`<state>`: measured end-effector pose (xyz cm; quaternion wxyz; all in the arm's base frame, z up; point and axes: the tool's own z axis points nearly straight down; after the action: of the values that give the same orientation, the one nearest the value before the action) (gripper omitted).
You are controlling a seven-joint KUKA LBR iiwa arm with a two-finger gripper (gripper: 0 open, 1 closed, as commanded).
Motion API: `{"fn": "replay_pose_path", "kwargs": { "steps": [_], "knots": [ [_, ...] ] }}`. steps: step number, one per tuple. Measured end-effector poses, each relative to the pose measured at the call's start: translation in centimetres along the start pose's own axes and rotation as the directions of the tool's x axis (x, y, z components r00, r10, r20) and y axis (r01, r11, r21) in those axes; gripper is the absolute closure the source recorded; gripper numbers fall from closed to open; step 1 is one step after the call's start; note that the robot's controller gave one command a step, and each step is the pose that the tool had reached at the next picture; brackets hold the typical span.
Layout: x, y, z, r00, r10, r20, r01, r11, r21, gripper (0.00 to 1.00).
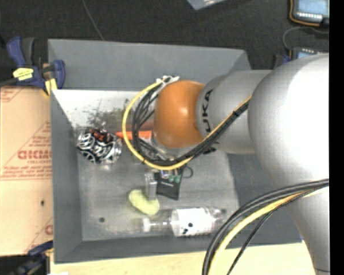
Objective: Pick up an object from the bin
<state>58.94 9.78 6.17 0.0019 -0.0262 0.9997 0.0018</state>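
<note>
Grey bin (pixel 66 182). The arm (pixel 241 119) comes in from the right, with its orange wrist cover (pixel 175 113) over mid-floor. The claw (pixel 160 188) hangs beneath, toward the near edge. How far open it is: cannot tell. Nothing seen in its hold.

Clear bottle (pixel 186 221) on its side, long axis along the near edge. Black-and-white patterned lump (pixel 98 145) by the left wall, well apart.

Pale yellow-green lump (pixel 143 202) lies just beside the claw, on the near-left-corner side. Likeliest pick; it would need a small shift that way, then descent.
</note>
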Motion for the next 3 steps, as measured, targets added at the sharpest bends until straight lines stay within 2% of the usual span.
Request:
{"fn": "replay_pose_path", "kwargs": {
  "steps": [1, 2, 3],
  "knots": [
    [2.2, -1.7, -2.2, 1.000, 0.012, 0.007, -0.012, 1.000, 0.000, 0.00],
    [3.1, -4.5, -3.9, 1.000, 0.029, 0.003, -0.029, 1.000, 0.000, 0.00],
    [2.7, -8.9, -5.7, 1.000, -0.014, 0.009, 0.014, 1.000, 0.000, 0.00]
  ]
}}
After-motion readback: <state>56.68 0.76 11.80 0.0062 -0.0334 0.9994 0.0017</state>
